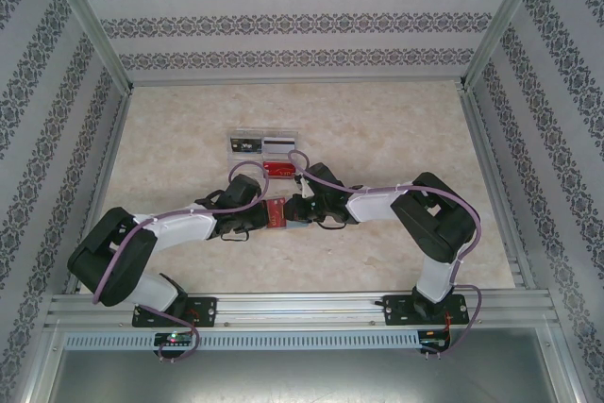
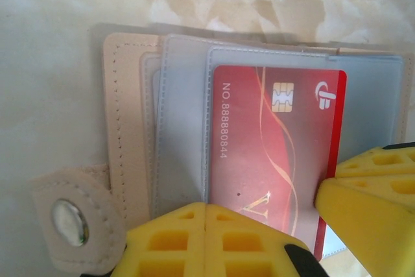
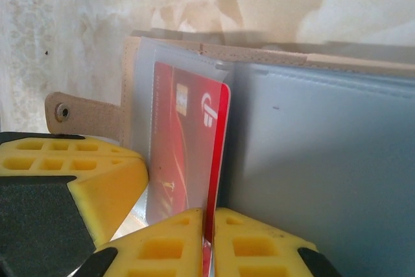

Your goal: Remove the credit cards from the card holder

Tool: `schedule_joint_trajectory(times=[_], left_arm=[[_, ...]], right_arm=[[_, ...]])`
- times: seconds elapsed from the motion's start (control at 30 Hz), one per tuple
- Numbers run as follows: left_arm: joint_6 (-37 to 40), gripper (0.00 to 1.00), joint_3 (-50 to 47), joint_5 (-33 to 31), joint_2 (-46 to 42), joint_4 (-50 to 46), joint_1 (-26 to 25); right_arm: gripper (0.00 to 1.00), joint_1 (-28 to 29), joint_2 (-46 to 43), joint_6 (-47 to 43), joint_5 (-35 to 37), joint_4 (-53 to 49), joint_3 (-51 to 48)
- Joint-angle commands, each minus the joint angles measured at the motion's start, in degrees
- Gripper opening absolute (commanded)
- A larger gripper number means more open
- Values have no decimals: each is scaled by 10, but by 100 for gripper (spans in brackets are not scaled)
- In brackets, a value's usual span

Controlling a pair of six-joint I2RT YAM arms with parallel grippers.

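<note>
The left gripper (image 2: pixel 206 215) sits at the near edge of the open tan card holder (image 2: pixel 130 128), its yellow fingers pressed together where a clear sleeve ends. It appears to pinch that sleeve to pin the holder to the marble table (image 1: pixel 170 139). The holder's snap tab (image 2: pixel 70 222) lies loose at the left.

A red credit card (image 2: pixel 272 154) sits in the front sleeve at the centre of the table, its right edge poking out. The right gripper (image 3: pixel 211 222) is closed on that exposed edge.

Risks, as judged: the grip is on a thin edge, so the card could slip free or bend. If the left pinch gives, the sleeve and holder may drag rightward with the card.

Hard to make out: the cloudy sleeves hide whether more cards lie behind. The left fingers cover their own contact point. From above, both arms crowd the holder. A clear tray (image 1: pixel 261 143) sits farther back.
</note>
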Motion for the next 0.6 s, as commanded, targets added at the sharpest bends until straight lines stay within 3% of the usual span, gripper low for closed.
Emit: schedule_joint_trajectory(times=[0.0,0.07,0.2,0.57], left_arm=[[0,0,6,-27,16,-40,0],[-1,0,6,-29,19,-43,0],[-1,0,7,-27,23,-41,0],[-1,0,6,-25,23,-39,0]], right_arm=[[14,-4,3,-8,-7,3,3],[21,-5,2,-7,-7,3,0],[23,-10,-3,-5,-9,8,-8],[19,-14,-9,-1,-14,20,-19]])
